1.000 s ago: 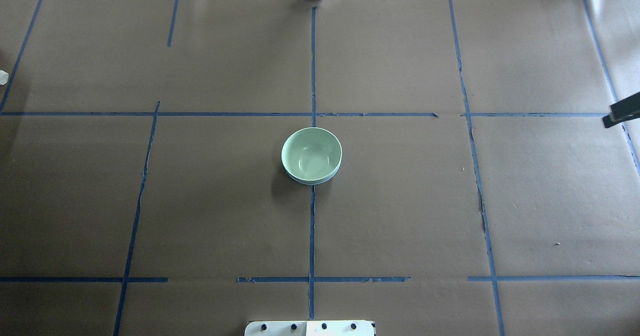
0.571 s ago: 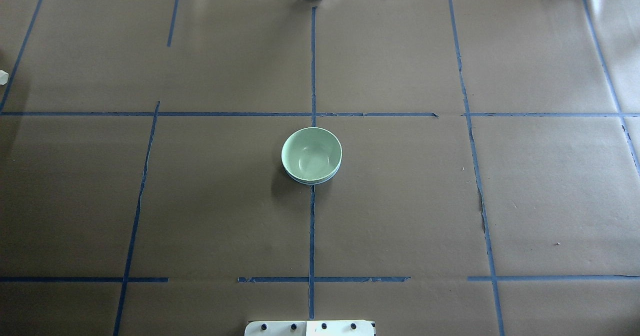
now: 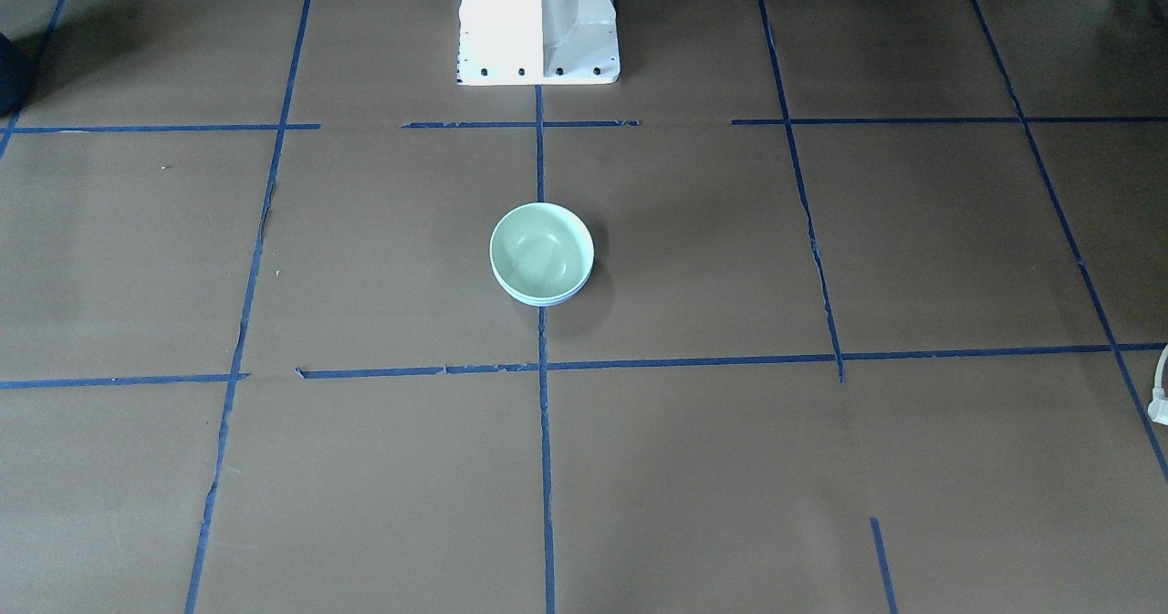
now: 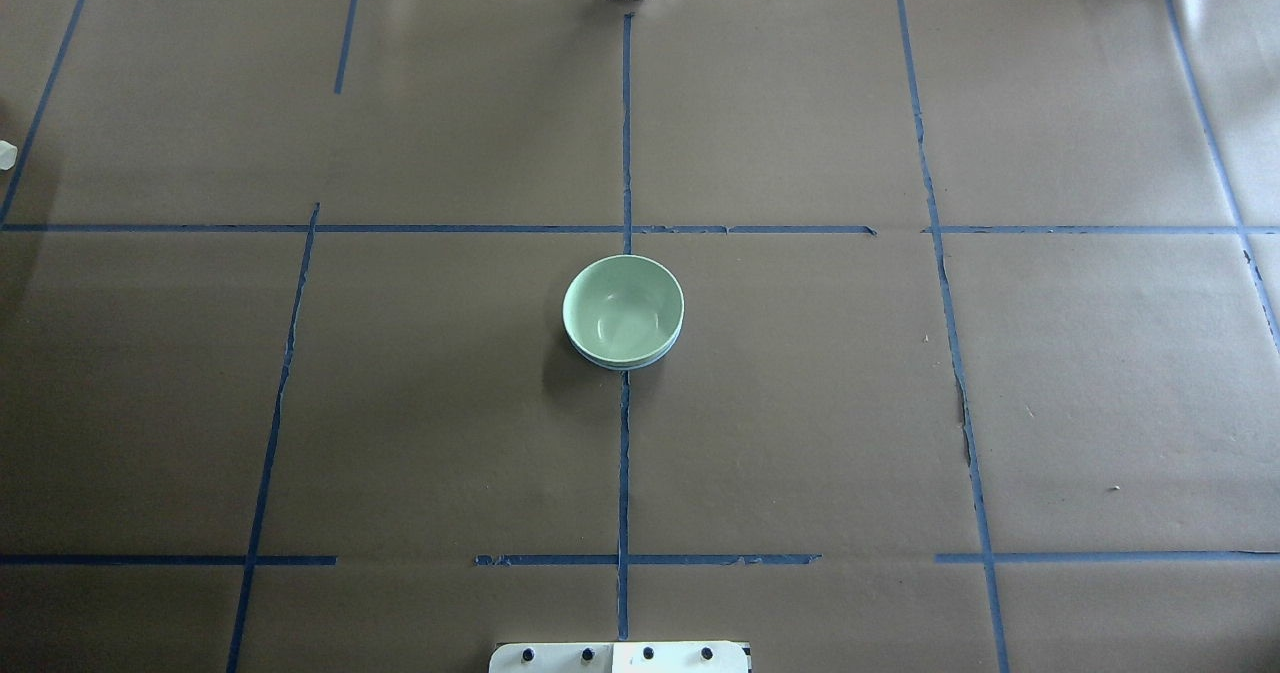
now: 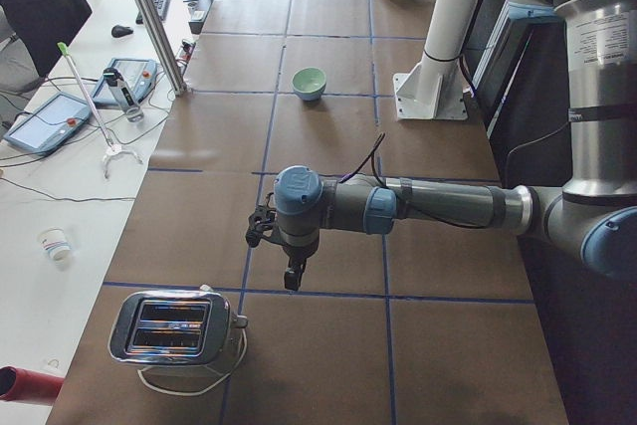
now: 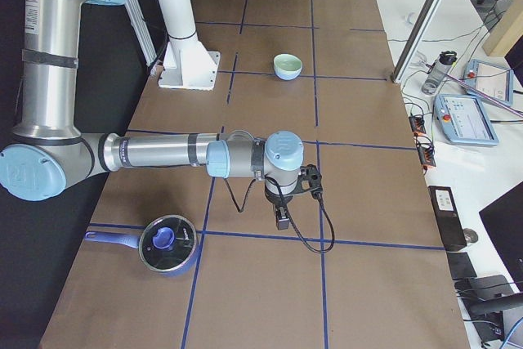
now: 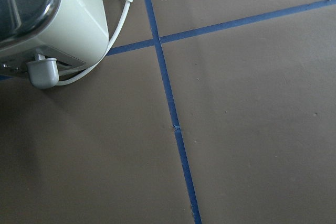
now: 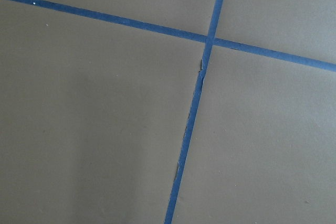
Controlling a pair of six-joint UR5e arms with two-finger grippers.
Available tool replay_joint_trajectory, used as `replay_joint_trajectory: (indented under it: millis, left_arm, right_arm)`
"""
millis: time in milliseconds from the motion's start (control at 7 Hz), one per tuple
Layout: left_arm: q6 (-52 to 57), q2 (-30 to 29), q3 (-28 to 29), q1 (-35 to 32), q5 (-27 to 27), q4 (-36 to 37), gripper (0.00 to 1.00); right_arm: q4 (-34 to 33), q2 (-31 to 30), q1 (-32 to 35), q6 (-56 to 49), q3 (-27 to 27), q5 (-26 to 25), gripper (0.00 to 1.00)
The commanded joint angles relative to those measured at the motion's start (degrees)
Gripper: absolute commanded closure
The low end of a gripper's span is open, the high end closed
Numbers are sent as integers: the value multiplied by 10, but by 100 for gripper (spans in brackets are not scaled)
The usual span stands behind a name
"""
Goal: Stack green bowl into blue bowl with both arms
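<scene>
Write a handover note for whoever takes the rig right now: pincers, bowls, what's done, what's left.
Pincers: both are far from the bowls, the left pincer by the toaster, the right pincer by the pot. Open or shut cannot be told.
Bowls: the green bowl sits nested in the blue bowl at the middle of the table. Only the blue rim shows.
Done: the stack.
Left: likely nothing but parking the arms.
</scene>
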Motion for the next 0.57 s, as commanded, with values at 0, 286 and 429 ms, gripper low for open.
replay_joint_trajectory:
  millis: [0, 286, 429]
  left_arm:
    - [-6, 5, -4, 0, 4, -5, 0]
    - [-4, 4, -3, -1, -2, -14, 0]
    - [-2, 7, -3, -1, -4, -15, 0]
  right_arm:
    - [0, 0, 1, 0, 0, -1, 0]
    - [0, -1, 0, 0, -1, -2, 0]
    - [1, 1, 0, 0, -3, -3, 0]
